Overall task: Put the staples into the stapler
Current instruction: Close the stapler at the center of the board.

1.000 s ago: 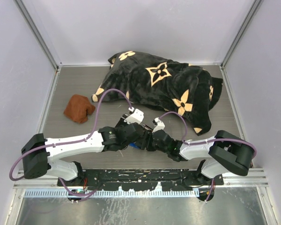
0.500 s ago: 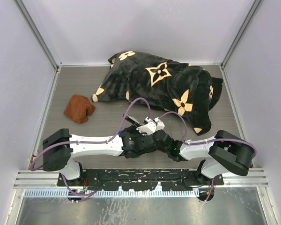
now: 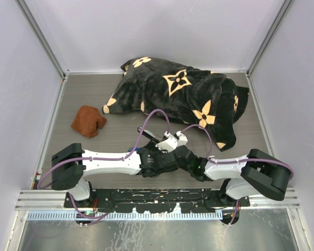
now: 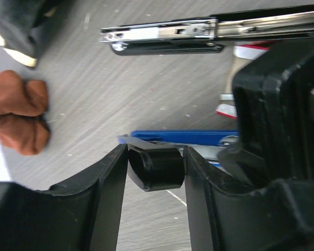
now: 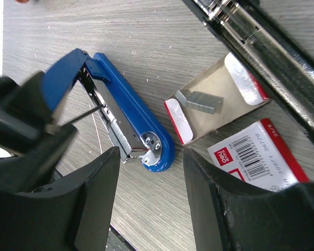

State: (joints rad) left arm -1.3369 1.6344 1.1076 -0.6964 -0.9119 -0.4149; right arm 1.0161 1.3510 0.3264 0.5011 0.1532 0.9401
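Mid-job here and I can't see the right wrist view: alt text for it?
A long blue stapler, hinged open, lies on the grey wood-grain table beside an open cardboard tray holding a grey strip of staples. The right gripper hovers open above them. A black-and-chrome stapler crosses top right.

Open staples box (image 5: 226,119) beside blue stapler (image 5: 129,102)

Patterned blanket (image 3: 183,94), brown cloth (image 3: 88,121) (apart)
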